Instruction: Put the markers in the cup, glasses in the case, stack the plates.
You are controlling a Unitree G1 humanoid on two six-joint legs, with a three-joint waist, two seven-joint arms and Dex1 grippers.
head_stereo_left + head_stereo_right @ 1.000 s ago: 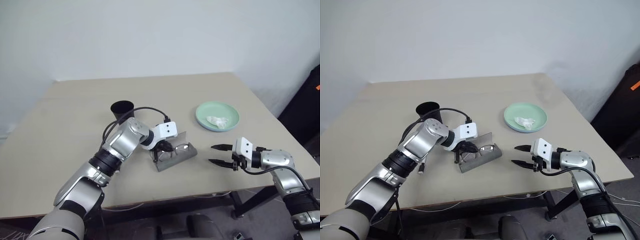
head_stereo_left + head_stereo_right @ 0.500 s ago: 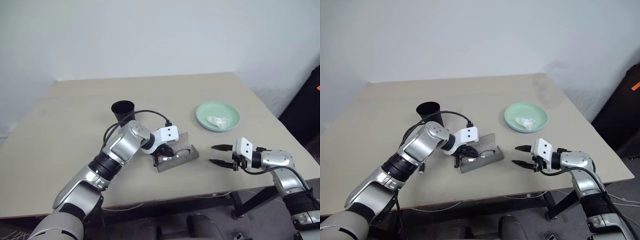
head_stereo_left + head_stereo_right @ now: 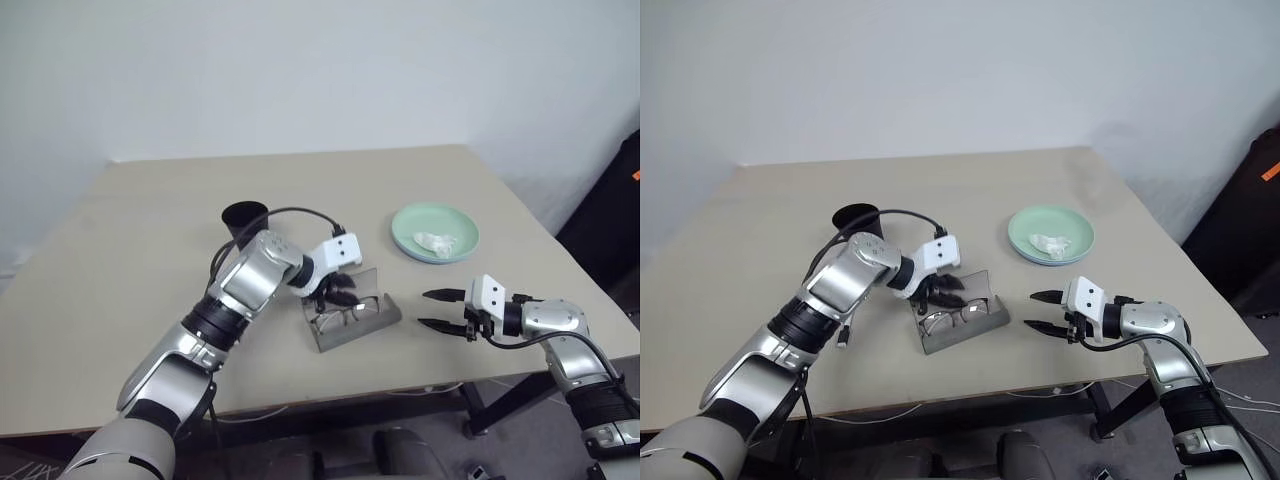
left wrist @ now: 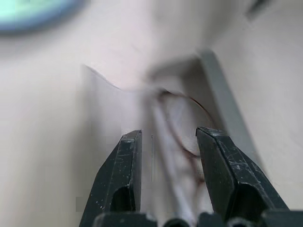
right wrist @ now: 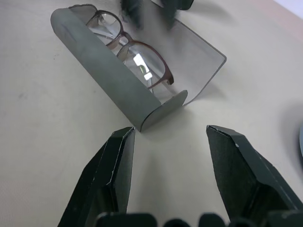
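The grey case (image 3: 368, 324) lies open at the table's middle, with the glasses (image 5: 128, 45) resting inside it, lenses up. My left gripper (image 3: 339, 292) hovers just above the case's far-left end, open, nothing between its fingers (image 4: 129, 156). The right gripper (image 3: 422, 308) is open too, a short way to the right of the case and pointing at its end. The black cup (image 3: 243, 219) stands behind the left arm. The mint green plate (image 3: 412, 226) sits at the back right, with a bluish rim under its near edge. A marker shows partly beside the left arm, left of the case.
A crumpled white paper (image 3: 437, 241) lies in the green plate. A black cable (image 3: 290, 212) loops over my left wrist near the cup. The table's front edge (image 3: 330, 400) runs close below the case, its right edge beside my right arm.
My left gripper has opened, let go of the glasses and risen a little from the case. The glasses now lie in the case, which has shifted slightly. The right arm kept still.
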